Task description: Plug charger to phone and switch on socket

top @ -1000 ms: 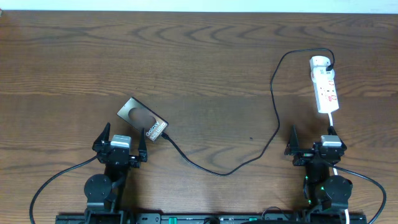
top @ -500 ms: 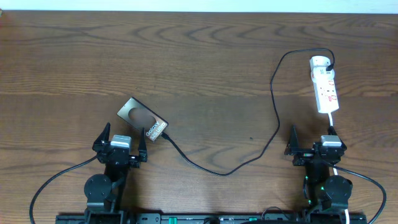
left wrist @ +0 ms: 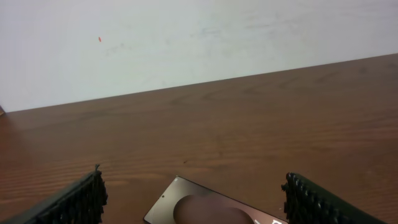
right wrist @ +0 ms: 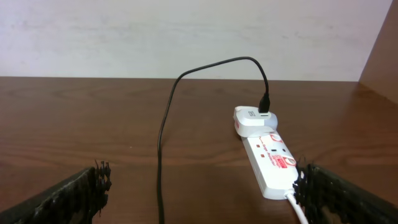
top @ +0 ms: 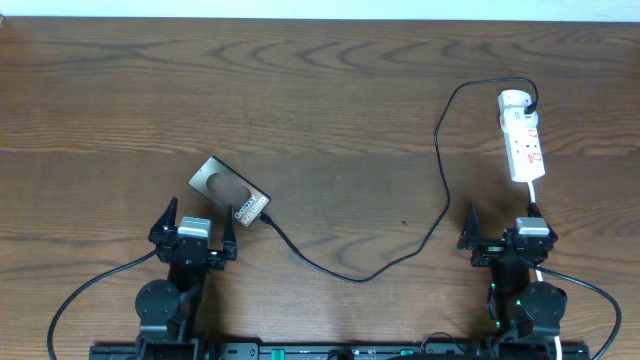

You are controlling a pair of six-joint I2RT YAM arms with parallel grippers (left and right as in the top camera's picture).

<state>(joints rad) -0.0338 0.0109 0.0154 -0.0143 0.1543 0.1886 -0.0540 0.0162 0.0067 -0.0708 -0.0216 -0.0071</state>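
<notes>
The bronze-brown phone [top: 230, 194] lies at an angle on the table, just beyond my left gripper [top: 195, 228], which is open and empty; the phone's far end shows in the left wrist view [left wrist: 205, 205]. The black charger cable [top: 440, 180] runs from the phone's near right corner across the table up to a white adapter on the socket strip [top: 522, 135]. My right gripper [top: 503, 235] is open and empty, just in front of the strip. In the right wrist view the strip [right wrist: 270, 158] lies ahead right and the cable [right wrist: 163, 130] ahead left.
The strip's white cord [right wrist: 297, 208] runs back toward my right arm. A white wall stands behind the table's far edge [top: 320, 18]. Black arm cables trail at the near edge.
</notes>
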